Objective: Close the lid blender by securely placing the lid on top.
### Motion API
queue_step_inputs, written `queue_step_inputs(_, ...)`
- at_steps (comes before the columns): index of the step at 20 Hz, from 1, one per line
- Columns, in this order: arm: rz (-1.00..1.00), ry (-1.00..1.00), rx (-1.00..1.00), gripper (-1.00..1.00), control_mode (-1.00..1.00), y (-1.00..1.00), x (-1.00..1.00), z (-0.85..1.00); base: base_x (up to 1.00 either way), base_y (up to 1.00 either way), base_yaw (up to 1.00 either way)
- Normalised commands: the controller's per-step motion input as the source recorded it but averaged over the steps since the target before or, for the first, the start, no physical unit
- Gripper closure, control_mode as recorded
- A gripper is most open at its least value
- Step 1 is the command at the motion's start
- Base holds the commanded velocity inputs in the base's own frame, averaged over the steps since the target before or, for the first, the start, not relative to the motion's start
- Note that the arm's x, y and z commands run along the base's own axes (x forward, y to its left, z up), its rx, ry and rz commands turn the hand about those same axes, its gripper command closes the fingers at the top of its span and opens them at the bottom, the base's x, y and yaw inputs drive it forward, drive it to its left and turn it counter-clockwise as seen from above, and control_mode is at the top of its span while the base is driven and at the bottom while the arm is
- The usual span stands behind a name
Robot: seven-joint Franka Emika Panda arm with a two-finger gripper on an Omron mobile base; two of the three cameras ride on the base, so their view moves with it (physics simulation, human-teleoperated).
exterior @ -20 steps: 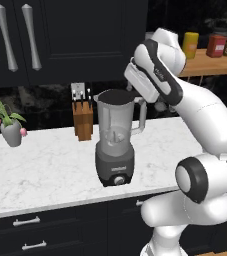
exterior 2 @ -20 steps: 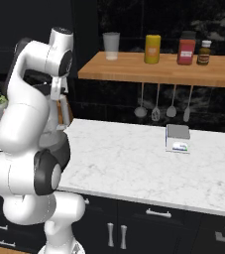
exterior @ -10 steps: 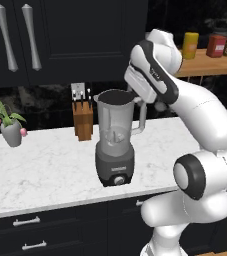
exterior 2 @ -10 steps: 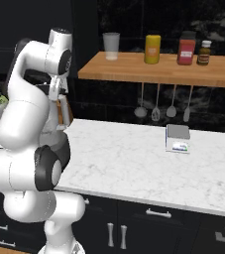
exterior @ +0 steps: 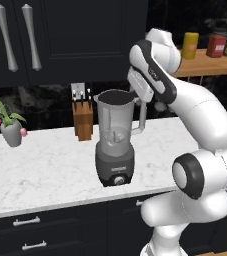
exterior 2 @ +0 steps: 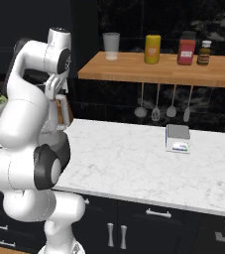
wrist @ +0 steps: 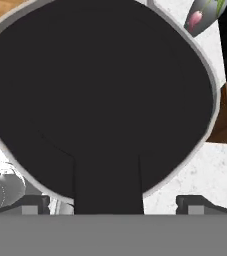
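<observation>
So the fingers are spread wide, one tip at each side of the lid's tab, and nothing looks pinched between them, so I'd call it let go. The lid sits flat in the mouth of the blender, with the jar's pale rim showing as a ring around most of the black disc. My guess is the hand hangs right above so the lid could drop straight in without tilting; whether it's seated firmly I can't tell from here.

From the left base view the arm bends over the jar from the handle side, which would explain why the tab points back toward the hand.

The blender stands on a white marble worktop, with a wooden knife block just behind it and a potted plant well off to the side. Dark cabinets above and below. Further along there's a small scale on the worktop, and a wooden shelf carrying jars, utensils hanging under it.
</observation>
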Motion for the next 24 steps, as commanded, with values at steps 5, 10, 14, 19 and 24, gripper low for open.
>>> queue_step_inputs(5,-0.06,-0.09,0.00,-1.00,-1.00,0.00,0.00,0.41,0.00,0.00,0.00)
queue_step_inputs(10,0.00,-0.12,0.00,-1.00,-1.00,0.00,-0.01,0.33,0.00,0.00,0.00)
queue_step_inputs(14,0.00,-0.14,0.00,-1.00,-1.00,0.00,-0.46,0.20,0.00,0.00,0.00)
queue_step_inputs(19,0.00,-0.16,0.00,-1.00,-1.00,0.00,-0.97,0.06,0.00,0.00,0.00)
queue_step_inputs(24,0.00,-0.16,0.00,-1.00,-1.00,-0.04,-1.00,0.00,0.00,0.00,0.00)
